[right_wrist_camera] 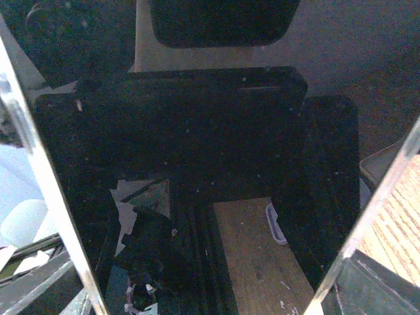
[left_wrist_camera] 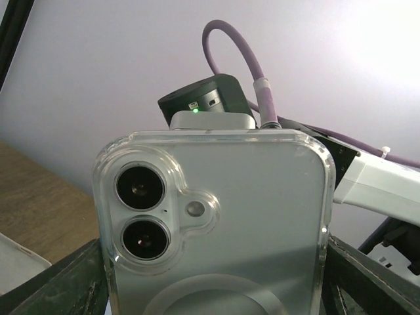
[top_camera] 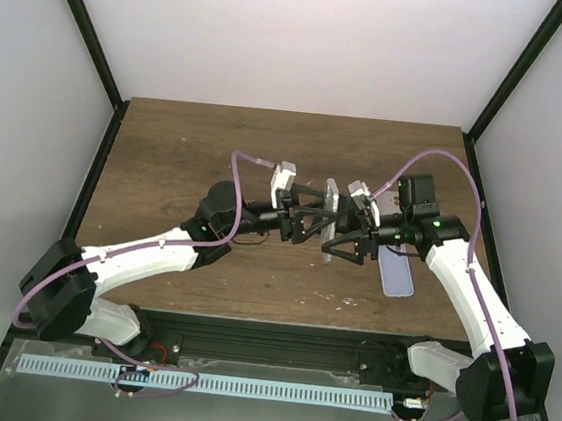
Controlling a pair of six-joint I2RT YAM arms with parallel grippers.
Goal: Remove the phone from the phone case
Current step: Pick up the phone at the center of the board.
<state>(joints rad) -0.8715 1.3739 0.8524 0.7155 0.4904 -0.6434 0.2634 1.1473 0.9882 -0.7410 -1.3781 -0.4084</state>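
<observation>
- Top external view: both arms meet over the middle of the table [top_camera: 187, 150]. The phone case [top_camera: 330, 208] is held in the air between them and is seen edge-on from above.
- The phone [left_wrist_camera: 262, 216] sits inside the clear case. In the left wrist view its pale back and two camera lenses show through the plastic.
- The left jaws are set wide and hold the phone case by its two long sides. Their dark fingers [left_wrist_camera: 72, 285] lie against the case at both lower corners of that view.
- The right jaws also stand wide, one finger on each side of the case, and they face the black screen of the phone.
- In the right wrist view the fingers [right_wrist_camera: 380, 289] are on the shiny edge of the case, and they grip it.
- A flat pale blue object [top_camera: 395, 273] lies on the table just beside the right arm, apart from the case.
</observation>
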